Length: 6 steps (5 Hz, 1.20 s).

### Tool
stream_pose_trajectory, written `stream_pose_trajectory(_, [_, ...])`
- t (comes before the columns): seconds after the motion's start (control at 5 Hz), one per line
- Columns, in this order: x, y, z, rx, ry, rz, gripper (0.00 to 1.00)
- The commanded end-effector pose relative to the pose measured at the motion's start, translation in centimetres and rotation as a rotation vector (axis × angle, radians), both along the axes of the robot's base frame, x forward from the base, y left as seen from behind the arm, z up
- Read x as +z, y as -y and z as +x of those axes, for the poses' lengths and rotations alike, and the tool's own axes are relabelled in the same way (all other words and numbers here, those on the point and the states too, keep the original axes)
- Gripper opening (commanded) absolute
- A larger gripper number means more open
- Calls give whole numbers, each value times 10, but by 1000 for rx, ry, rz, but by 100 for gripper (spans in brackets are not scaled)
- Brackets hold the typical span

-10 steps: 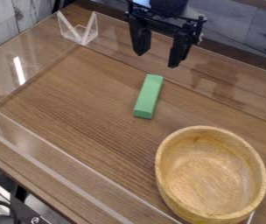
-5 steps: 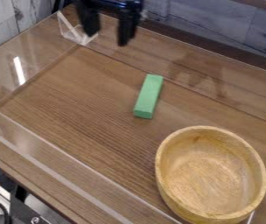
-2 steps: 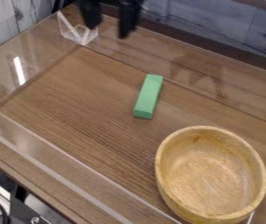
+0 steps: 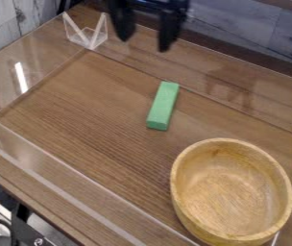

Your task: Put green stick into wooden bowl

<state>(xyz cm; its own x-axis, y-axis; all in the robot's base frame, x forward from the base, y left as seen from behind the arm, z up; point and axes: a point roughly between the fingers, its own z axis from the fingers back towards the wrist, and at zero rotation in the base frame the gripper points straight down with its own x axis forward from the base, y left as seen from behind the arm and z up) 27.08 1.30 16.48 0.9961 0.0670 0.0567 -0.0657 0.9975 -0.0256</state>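
Wooden bowl (image 4: 232, 192) holds nothing; green stick (image 4: 163, 105) lies on table (image 4: 72, 106).

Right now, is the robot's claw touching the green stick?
Apart. The camera view shows the open gripper up near the back edge, with bare wooden table between it and the green stick, which lies flat by itself.

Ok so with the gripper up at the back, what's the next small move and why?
Probably bring the open gripper toward the camera and down over the green stick. The stick lies flat on the table, untouched, well outside the wooden bowl, and the gripper holds nothing.
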Motion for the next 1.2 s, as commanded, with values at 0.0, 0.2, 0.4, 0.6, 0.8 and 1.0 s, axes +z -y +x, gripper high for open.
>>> stream_pose_trajectory(0.0, [11,-23,8,30,83,13,100])
stream_pose_trajectory(0.2, [9,-40,8,36,100,19,100])
stream_pose_trajectory(0.4, [9,-19,0,7,102,13,100])
stream_pose_trajectory(0.6, [8,-31,11,15,141,25,100])
stream_pose_trajectory(0.8, [7,-21,8,-3,139,26,100])
stream_pose_trajectory(1.0, [7,-7,3,-31,140,24,100])
